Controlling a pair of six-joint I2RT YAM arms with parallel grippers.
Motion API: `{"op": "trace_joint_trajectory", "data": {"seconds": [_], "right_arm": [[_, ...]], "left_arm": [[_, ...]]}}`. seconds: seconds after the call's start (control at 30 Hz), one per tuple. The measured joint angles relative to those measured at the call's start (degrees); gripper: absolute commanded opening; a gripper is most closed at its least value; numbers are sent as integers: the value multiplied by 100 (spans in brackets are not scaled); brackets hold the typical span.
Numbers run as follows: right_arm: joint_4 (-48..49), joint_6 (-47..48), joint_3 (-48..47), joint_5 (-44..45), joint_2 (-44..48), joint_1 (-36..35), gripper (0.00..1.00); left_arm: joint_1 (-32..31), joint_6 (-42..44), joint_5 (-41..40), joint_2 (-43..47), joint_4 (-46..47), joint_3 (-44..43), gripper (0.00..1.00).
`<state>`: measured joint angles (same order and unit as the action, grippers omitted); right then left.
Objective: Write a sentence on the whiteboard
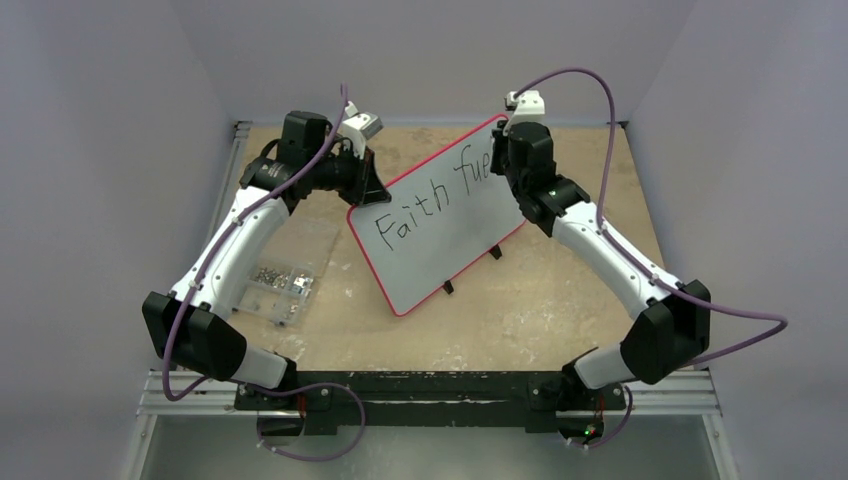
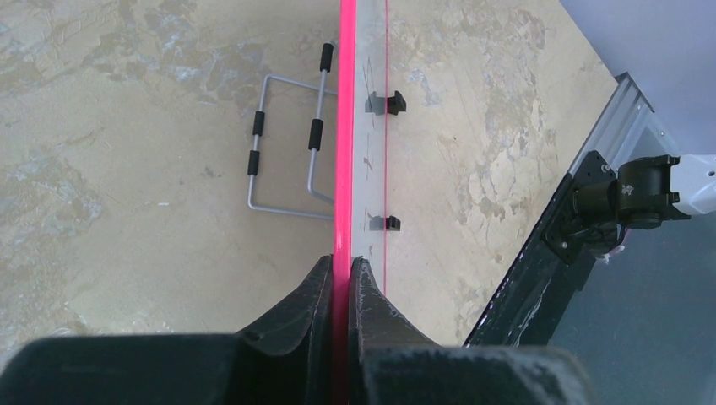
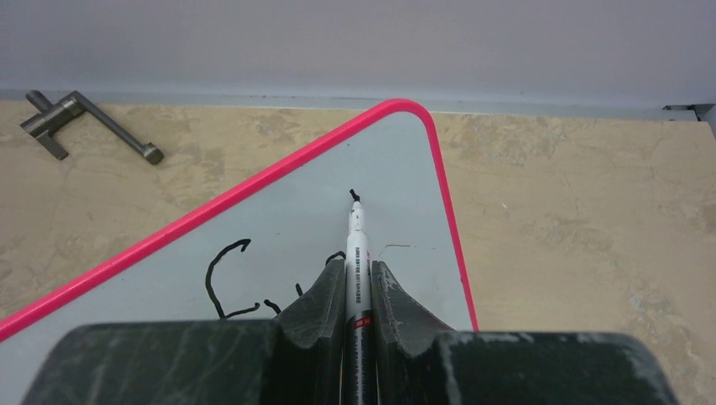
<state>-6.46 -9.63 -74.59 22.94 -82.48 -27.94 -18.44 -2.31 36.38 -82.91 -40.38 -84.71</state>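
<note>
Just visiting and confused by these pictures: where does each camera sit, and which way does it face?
Top external: fixed above and behind the arms, facing down at the table; both arms show, flanking the whiteboard.
Left wrist: on the left wrist, facing along the whiteboard's red rim edge-on; the left gripper shows, shut on that rim.
Right wrist: on the right wrist, facing the far wall across the board's corner; the right gripper shows, shut on a marker.
Shared: top and right-wrist views both show the sentence.

You have bare table (image 1: 520,310) free at lower centre and right. The whiteboard (image 1: 440,255) blocks mid-frame, and a clear parts box (image 1: 280,285) crowds lower left.
</note>
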Motion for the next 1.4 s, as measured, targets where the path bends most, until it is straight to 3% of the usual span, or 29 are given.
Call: {"op": "trace_joint_trajectory", "data": {"seconds": [0.2,0.63,1.4], "right_arm": [[28,-4,52,-37,-31,22,0],[68,-203,1261,-256,297,44,0],[-157,-79,629,-105,149,70,0]], "left_arm": [[0,-4,-26,0,-4,0,0],[4,-13,-85,2,-9,0,0],[4,-7,-68,2,-7,0,0]]}}
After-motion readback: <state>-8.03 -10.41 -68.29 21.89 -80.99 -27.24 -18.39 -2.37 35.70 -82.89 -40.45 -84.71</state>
